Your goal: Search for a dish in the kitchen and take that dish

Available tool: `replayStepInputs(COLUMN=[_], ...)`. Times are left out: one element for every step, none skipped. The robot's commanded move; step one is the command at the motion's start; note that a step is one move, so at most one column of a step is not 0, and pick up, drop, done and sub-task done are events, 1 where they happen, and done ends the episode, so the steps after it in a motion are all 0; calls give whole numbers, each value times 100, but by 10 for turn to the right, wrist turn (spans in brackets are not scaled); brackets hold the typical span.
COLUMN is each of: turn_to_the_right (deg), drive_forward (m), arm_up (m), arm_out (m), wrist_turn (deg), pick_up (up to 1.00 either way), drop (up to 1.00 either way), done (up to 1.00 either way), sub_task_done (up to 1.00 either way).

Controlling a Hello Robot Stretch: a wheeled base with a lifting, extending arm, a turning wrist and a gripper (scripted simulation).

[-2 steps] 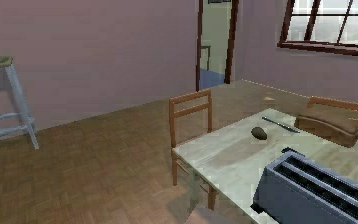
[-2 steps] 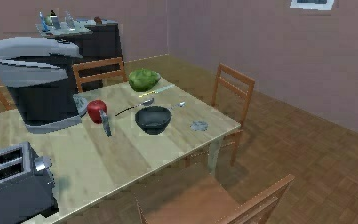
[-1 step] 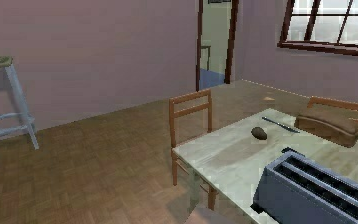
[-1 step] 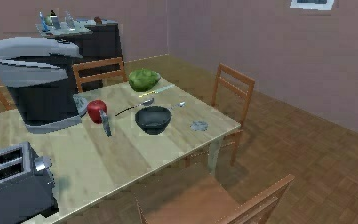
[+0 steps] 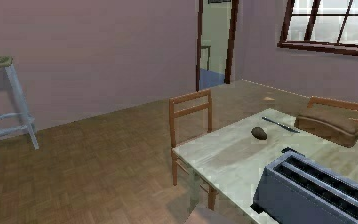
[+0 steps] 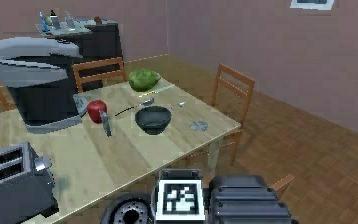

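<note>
A dark round bowl point(image 6: 153, 120) stands on the light wooden table point(image 6: 107, 165) near its middle. Around it lie a green lettuce point(image 6: 144, 80), a red round thing point(image 6: 95, 110) and a small shaker point(image 6: 107, 123). At the arm side view's bottom edge a white marker square point(image 6: 180, 197) shows, with the gripper's dark body point(image 6: 130, 210) right of it. Its far end cannot be made out, so I cannot tell whether it holds anything. The same table point(image 5: 232, 160) fills the forward view's right, bearing a brown lump point(image 5: 259, 132), a knife point(image 5: 279, 122) and a dark brown thing point(image 5: 327, 128).
A big coffee machine point(image 6: 37, 80) and a toaster point(image 6: 17, 175) stand on the table's left part. Wooden chairs point(image 6: 232, 95) point(image 5: 190, 115) ring the table. A stool point(image 5: 12, 100) stands by the wall, a doorway point(image 5: 215, 45) opens ahead, and wooden floor lies between them.
</note>
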Motion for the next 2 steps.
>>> replayStepInputs(turn_to_the_right=[0,0], drive_forward=[0,0], arm_up=[0,0], arm_out=[50,0], wrist_turn=[0,450], pick_up=[0,0], drop=[0,0], done=[0,0], sub_task_done=[0,0])
